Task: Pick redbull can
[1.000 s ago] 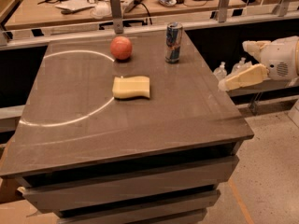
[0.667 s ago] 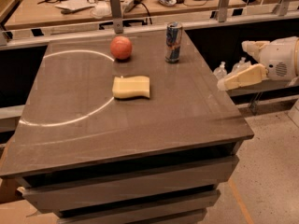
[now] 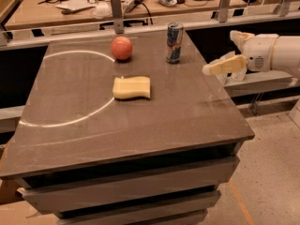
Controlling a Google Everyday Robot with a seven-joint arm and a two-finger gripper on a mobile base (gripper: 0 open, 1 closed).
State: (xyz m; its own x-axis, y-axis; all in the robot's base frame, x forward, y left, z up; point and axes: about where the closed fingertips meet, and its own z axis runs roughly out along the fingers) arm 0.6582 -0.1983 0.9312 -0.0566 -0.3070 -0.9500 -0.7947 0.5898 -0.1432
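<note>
Right of table (image 3: 140,125): hand (image 3: 218,52), fingers (image 3: 225,65) spread | redbull can (image 3: 174,42) upright | arm (image 3: 281,55) cropped

- You get warm, fairly dim indoor light from above, with a soft sheen across the table (image 3: 140,125)
- Shadows under the red ball (image 3: 121,48) and sponge (image 3: 131,87) are small and soft
- The pale gripper (image 3: 219,52), off the table's right edge with jaws apart, stands out brightest against the dark behind it

**Cut Off and Unreadable**

The gripper (image 3: 225,64) hangs just off the right side of the table (image 3: 140,125). Its arm (image 3: 281,55) runs out of the right edge. Lettering on the redbull can (image 3: 174,42) is too small to read. The far desk (image 3: 37,16) is cropped at the top.
</note>
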